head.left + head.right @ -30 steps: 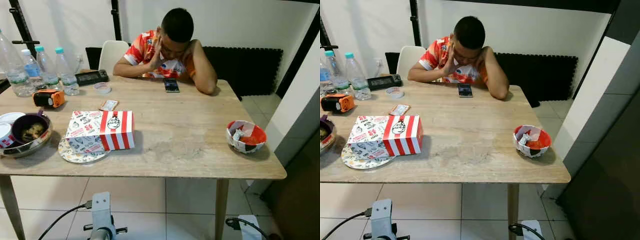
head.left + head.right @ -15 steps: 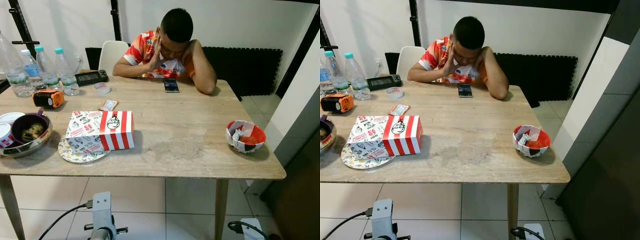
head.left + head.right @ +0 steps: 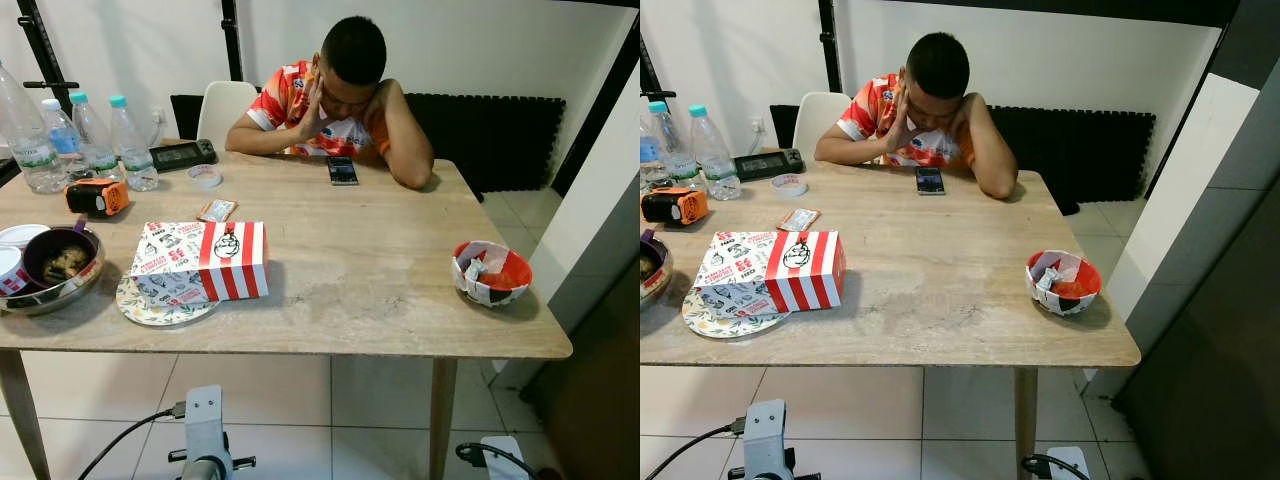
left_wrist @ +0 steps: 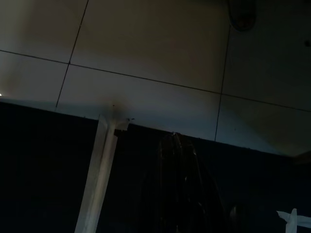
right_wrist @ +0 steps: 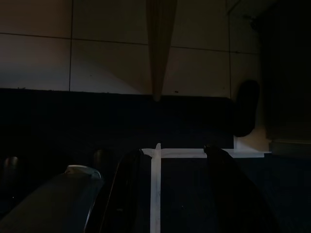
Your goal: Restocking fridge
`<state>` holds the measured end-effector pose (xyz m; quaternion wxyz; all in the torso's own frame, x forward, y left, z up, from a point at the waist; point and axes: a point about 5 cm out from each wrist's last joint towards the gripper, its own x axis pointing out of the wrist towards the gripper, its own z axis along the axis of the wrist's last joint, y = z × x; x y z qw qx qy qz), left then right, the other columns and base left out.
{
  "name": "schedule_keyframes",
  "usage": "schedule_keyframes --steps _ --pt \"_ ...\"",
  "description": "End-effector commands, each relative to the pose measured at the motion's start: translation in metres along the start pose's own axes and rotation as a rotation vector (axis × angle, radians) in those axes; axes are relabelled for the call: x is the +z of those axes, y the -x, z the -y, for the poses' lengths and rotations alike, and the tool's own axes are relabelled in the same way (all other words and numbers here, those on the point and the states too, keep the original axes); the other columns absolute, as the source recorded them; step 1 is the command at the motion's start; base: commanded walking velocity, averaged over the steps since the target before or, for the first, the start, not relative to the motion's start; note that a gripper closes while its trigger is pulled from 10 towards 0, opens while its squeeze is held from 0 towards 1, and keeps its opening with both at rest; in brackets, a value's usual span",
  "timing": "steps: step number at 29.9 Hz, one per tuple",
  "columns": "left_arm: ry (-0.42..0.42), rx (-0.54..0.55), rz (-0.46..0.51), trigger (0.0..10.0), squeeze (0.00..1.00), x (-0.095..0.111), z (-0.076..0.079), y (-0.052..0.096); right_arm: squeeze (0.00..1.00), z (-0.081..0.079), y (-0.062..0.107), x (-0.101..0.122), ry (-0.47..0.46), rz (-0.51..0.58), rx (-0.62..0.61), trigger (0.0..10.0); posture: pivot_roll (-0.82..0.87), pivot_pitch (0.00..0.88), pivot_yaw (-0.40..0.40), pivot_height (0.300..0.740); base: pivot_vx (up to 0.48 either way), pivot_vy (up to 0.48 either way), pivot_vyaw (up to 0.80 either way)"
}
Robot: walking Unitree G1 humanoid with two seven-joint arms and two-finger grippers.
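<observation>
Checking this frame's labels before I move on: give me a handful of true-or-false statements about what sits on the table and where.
1. The red-and-white striped box rests partly on a patterned plate. True.
2. The phone lies at the near edge of the table. False: it lies at the far side, in front of the seated person.
3. The red bowl sits near the table's right end. True.
4. The water bottles stand beside the red bowl. False: they stand at the far left corner.
5. The orange device lies left of the striped box. True.
</observation>
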<state>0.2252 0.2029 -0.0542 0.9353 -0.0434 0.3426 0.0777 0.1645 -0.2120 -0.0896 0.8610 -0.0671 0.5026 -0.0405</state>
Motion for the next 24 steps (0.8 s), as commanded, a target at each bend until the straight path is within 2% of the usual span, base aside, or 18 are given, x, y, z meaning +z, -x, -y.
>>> schedule_keyframes --steps 1,8,24 --pt "0.004 -0.015 -0.03 10.0 0.0 -0.0086 0.0051 0.0019 0.0 0.0041 0.0004 -0.0014 0.006 0.002 -0.008 10.0 0.12 0.0 -0.06 0.74 0.0 0.0 0.0" --pt "0.002 -0.028 -0.024 10.0 0.0 -0.0063 0.0104 0.0008 0.0 0.0036 0.0004 -0.002 0.006 0.0 -0.008 10.0 0.11 0.0 -0.06 0.74 0.0 0.0 0.0" --pt "0.003 -0.024 -0.021 10.0 0.0 -0.0051 0.0087 0.0006 0.0 0.0032 0.0005 -0.0029 0.006 -0.002 -0.007 10.0 0.11 0.0 -0.06 0.74 0.0 0.0 0.0"
